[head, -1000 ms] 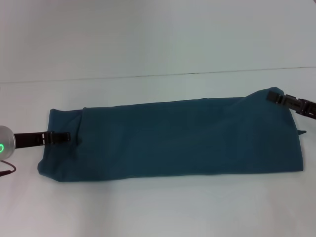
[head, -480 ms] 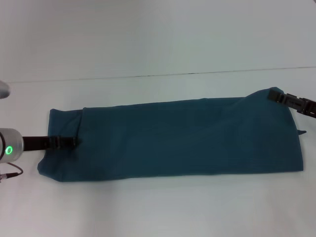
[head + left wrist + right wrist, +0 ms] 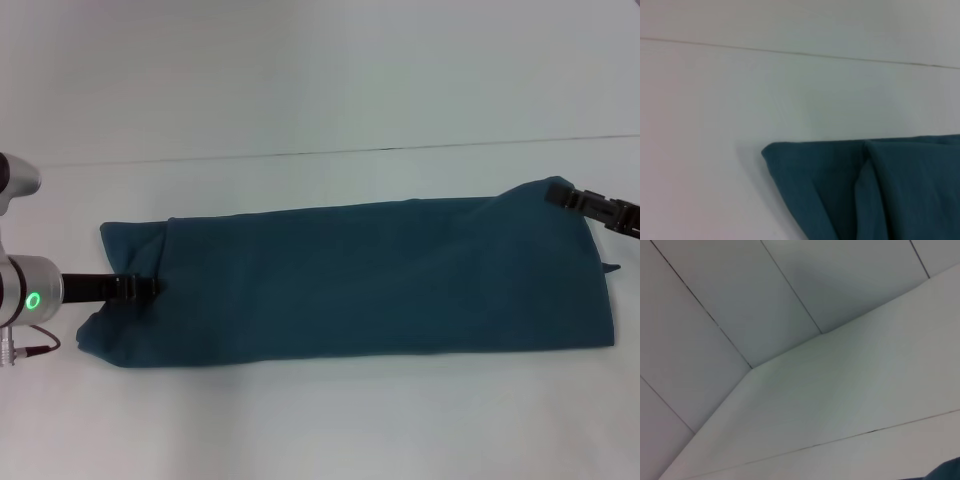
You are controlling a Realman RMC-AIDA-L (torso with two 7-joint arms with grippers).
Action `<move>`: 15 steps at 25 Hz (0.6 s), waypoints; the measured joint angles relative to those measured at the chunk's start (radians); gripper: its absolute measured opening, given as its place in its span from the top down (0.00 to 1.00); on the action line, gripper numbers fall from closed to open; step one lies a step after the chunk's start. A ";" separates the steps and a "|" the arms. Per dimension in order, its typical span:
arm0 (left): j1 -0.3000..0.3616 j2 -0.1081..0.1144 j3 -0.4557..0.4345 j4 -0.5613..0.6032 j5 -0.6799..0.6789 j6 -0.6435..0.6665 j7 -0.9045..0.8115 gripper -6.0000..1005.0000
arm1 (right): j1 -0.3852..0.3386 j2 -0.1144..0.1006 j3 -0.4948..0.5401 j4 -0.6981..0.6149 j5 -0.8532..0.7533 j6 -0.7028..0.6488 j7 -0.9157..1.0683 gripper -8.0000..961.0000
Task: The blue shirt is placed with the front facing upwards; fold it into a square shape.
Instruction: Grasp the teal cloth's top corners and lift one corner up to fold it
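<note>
Teal-blue fabric: the blue shirt [image 3: 370,280] lies folded into a long band on the white table [image 3: 320,420], plain side up, no lettering showing
Long axis: runs left to right across the head view, its right end tilted slightly toward the far side of the table
Left end: squared off with a folded-in flap; the left wrist view shows this corner of the blue shirt [image 3: 840,185] as layered folds with a crease between them
Right end: its far corner is raised into a small peak where the right gripper meets it; the near right corner lies flat
Left gripper [image 3: 150,287]: reaches in low from the left edge, its dark fingers still open but closing at the left end of the shirt, about midway across the band's width; a green ring lamp glows on the wrist behind it
Right gripper [image 3: 556,195]: enters from the right edge, its black tip touching the raised far right corner of the shirt; whether the fingers are spread or closed cannot be told
Right wrist view: mostly pale wall panels and the table, with only a sliver of the blue shirt [image 3: 946,473] in one corner
</note>
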State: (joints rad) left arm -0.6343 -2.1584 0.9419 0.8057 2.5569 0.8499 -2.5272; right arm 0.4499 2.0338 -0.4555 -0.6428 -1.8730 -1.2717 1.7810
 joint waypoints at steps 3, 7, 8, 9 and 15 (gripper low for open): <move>-0.004 0.000 0.000 0.000 0.000 -0.005 0.003 0.37 | -0.002 0.000 0.001 -0.002 0.000 0.000 0.001 0.05; -0.007 0.000 0.000 0.000 -0.001 -0.008 0.012 0.44 | -0.002 0.000 0.001 -0.003 0.001 0.000 0.003 0.05; -0.007 0.000 -0.001 0.000 -0.001 -0.008 0.013 0.48 | -0.002 0.000 0.002 -0.003 0.001 0.000 0.003 0.05; -0.007 -0.001 -0.001 -0.001 -0.001 -0.009 0.014 0.52 | -0.002 0.001 0.002 -0.003 0.002 0.000 0.003 0.05; -0.007 -0.002 -0.003 -0.006 -0.003 -0.008 0.023 0.78 | -0.011 0.002 0.004 -0.003 0.033 -0.007 0.003 0.05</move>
State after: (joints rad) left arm -0.6413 -2.1606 0.9385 0.7997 2.5535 0.8416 -2.5038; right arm 0.4394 2.0354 -0.4516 -0.6459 -1.8400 -1.2783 1.7841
